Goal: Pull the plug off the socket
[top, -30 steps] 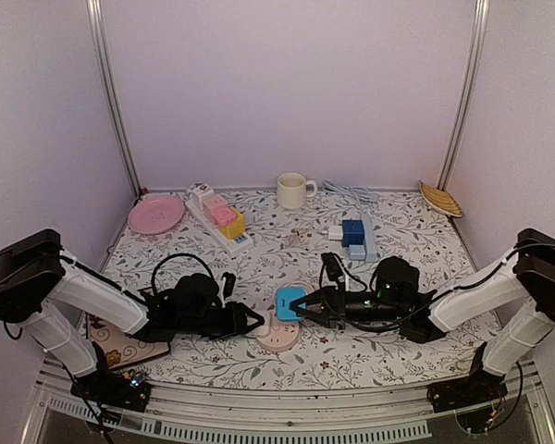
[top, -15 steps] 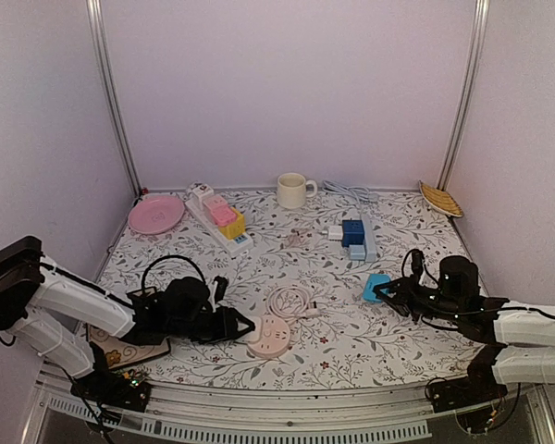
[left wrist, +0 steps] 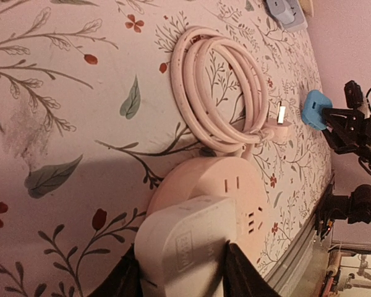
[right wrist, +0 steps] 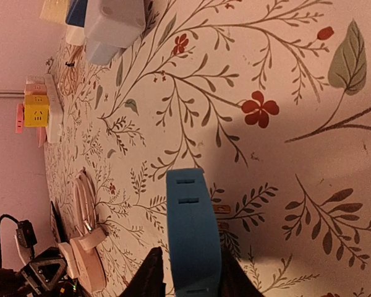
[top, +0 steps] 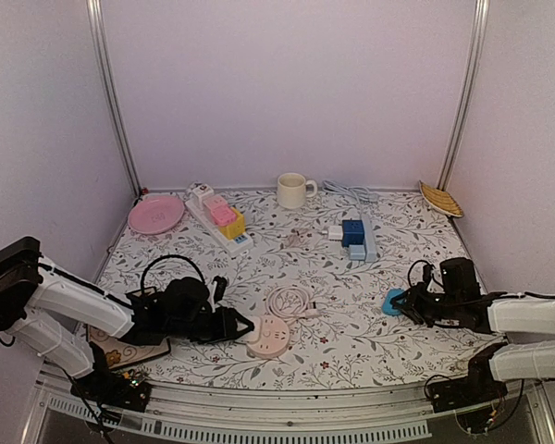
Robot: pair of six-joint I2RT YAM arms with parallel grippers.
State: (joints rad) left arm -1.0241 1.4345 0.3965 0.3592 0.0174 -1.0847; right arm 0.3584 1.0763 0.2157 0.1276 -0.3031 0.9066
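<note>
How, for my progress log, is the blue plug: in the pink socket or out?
Out: right gripper is letting go of blue plug, far from pink socket.

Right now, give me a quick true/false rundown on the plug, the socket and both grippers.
1. The blue plug is seated in the pink socket. False: it is out of the socket and well apart from it, over on the right side.
2. The left gripper is gripping the white plug in the pink socket. True.
3. The right gripper is open and empty. False: it is letting go of the blue plug.
4. The pink cable lies coiled beside the socket. True.
</note>
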